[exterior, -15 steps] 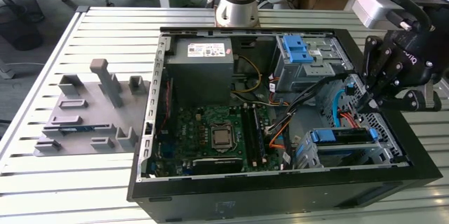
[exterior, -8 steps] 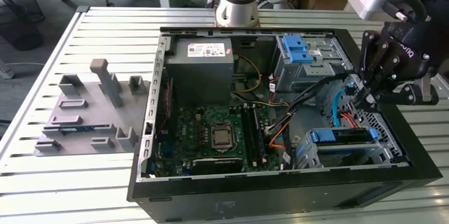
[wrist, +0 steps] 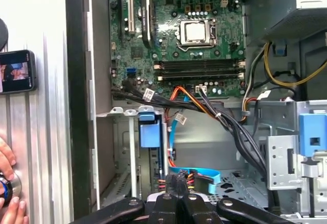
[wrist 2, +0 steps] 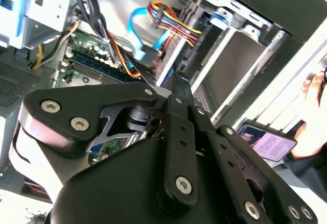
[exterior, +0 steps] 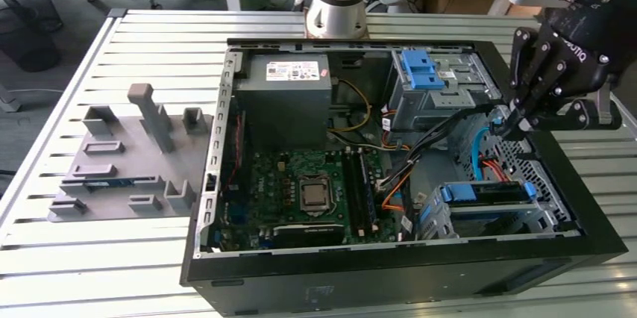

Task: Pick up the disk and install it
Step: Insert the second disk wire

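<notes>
The black multi-link tool [exterior: 512,125] hangs over the open black computer case [exterior: 398,273] at the exterior view's right, its tips lowered just inside the case wall near the blue and orange cables [exterior: 485,155]. In both wrist views its fingers [wrist 2: 180,89] come together to a narrow point with nothing between them, so the tool reads as clenched and empty.

The disk [exterior: 485,193], a flat drive in a blue plastic carrier frame, sits in the grey metal bay in the case corner nearest the camera in the exterior view, below the tool and apart from it. In the first wrist view the blue frame [wrist: 149,132] stands edge-on in that bay, beside the bundle of black cables [wrist: 225,122].

The blue-latched grey metal drive cage [exterior: 438,79] sits farther back in the case, next to the grey power supply box [exterior: 291,83]. The green motherboard [exterior: 313,191] lies across the case floor. A grey plastic fixture [exterior: 130,157] rests on the slatted metal surface [exterior: 100,273] at the exterior view's left. A person's hand [wrist: 7,183] and a phone [wrist: 16,71] lie on the surface outside the case in the first wrist view.
</notes>
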Motion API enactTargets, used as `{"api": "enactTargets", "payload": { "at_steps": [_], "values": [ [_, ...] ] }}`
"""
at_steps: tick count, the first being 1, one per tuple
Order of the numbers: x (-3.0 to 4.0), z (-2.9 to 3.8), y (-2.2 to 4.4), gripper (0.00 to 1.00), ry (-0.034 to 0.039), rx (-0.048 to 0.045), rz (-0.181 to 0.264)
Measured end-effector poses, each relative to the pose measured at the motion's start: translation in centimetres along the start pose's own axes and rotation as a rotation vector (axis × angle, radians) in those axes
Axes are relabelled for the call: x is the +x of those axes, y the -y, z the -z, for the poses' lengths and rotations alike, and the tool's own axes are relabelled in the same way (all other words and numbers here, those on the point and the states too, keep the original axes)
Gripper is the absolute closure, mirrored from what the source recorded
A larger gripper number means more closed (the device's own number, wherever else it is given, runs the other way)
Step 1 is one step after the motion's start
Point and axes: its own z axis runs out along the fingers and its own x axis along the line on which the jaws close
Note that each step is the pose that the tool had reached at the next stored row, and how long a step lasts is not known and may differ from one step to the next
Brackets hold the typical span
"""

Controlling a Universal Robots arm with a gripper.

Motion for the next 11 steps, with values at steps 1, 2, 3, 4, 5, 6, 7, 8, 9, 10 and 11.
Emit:
{"api": "enactTargets", "payload": {
  "at_steps": [1, 2, 3, 4, 5, 6, 7, 8, 9, 10, 11],
  "values": [
    [-0.45, 0.02, -0.03, 0.89, -0.0042, 0.0002, 0.000],
    [-0.89, 0.02, -0.05, 0.89, -0.0057, 0.0003, 0.000],
    [-1.28, 0.03, -0.07, 0.89, -0.0067, 0.0004, 0.000],
    [-1.55, 0.04, -0.09, 0.89, -0.0070, 0.0004, 0.000],
    [-1.75, 0.04, -0.10, 0.89, -0.0070, 0.0004, 0.000],
    [-1.92, 0.03, -0.11, 0.89, -0.0070, 0.0004, 0.000],
    [-2.07, 0.03, -0.12, 0.89, -0.0071, 0.0004, 0.000],
    [-2.27, 0.01, -0.13, 0.89, -0.0072, 0.0004, 0.000],
    [-2.45, -0.01, -0.14, 0.89, -0.0075, 0.0004, 0.000],
    [-2.54, -0.05, -0.15, 0.89, -0.0078, 0.0004, 0.000],
    [-2.67, -0.11, -0.15, 0.89, -0.0099, 0.0006, 0.000]
  ]
}}
